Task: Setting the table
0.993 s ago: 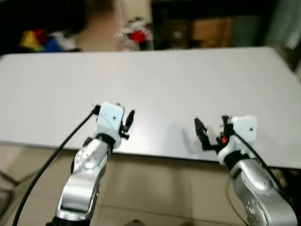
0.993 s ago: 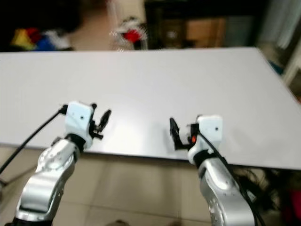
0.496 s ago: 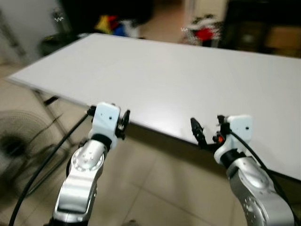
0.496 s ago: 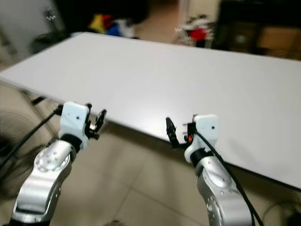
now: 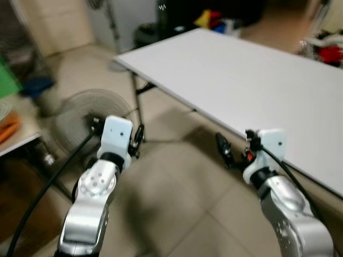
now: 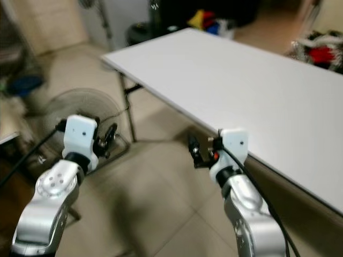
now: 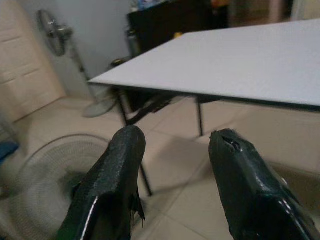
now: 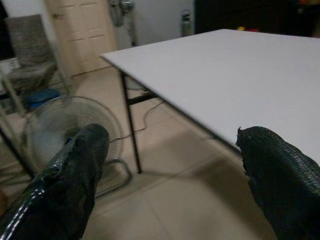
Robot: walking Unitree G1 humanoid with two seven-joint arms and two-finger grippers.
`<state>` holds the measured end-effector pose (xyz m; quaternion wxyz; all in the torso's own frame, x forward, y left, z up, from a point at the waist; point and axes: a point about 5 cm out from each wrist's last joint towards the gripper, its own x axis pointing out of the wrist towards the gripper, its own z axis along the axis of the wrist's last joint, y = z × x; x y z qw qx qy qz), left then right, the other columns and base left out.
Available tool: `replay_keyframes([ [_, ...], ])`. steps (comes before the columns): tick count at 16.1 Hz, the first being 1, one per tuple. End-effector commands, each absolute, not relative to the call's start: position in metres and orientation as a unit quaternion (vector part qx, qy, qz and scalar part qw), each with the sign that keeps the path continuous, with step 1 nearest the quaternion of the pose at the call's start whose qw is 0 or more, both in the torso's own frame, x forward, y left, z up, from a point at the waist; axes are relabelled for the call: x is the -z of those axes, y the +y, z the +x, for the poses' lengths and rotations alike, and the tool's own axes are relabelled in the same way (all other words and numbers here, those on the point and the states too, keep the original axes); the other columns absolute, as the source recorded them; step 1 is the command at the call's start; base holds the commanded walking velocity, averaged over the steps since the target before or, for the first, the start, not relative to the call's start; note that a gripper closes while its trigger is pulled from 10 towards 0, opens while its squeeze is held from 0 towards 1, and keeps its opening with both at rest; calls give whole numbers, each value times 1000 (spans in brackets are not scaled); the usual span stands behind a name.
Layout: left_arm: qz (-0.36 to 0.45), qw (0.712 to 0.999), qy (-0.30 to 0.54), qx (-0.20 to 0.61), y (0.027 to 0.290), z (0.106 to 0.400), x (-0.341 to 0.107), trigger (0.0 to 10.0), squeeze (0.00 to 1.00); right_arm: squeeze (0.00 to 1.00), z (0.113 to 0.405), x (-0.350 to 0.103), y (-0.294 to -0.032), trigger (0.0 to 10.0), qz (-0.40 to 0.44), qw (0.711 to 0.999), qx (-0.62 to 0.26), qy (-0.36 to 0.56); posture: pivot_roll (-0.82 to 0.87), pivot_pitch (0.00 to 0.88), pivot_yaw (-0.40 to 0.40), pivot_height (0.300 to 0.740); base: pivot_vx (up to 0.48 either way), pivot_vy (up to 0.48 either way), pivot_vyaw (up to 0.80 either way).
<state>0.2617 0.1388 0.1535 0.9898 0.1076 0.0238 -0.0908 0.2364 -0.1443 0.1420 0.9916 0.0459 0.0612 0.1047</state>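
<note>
Both grippers (left, right) spread, empty. Watch the floor fan w/ cable near left arm: you could snag it.

Each of the 2 arms is silver metal with a rounded joint housing, ending in a white boxy wrist block. The left tool and right tool have 2 textured black fingers. Black cables trail along both arms; an orange-red mark sits by the right wrist.
</note>
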Motion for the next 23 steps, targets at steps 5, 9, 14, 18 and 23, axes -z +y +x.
replay_keyframes([
  [5, 115, 991, 21, 67, 148, 265, -158, 10000, 0, 0, 242, -146, -135, 10000, 56, 989, -129, 54, 91, 0, 38, 740, 0, 255, 800],
  [9, 111, 992, 17, 50, 151, 265, -161, 10000, 0, 0, 245, -145, -132, 10000, 61, 987, -137, 53, 100, 0, 31, 740, 0, 129, 600],
  [14, 107, 993, -1, 54, 151, 267, -168, 10000, 0, 0, 247, -140, -127, 10000, 47, 984, -155, 70, 108, 0, 27, 740, 0, 0, 160],
  [18, 105, 993, -2, 49, 155, 263, -169, 10000, 0, 0, 247, -139, -121, 10000, 52, 979, -184, 71, 131, 0, 11, 740, 300, 0, 800],
  [23, 116, 992, -12, 51, 153, 263, -175, 10000, 0, 0, 250, -140, -117, 10000, 46, 977, -201, 62, 144, 0, 6, 740, 305, 0, 750],
])
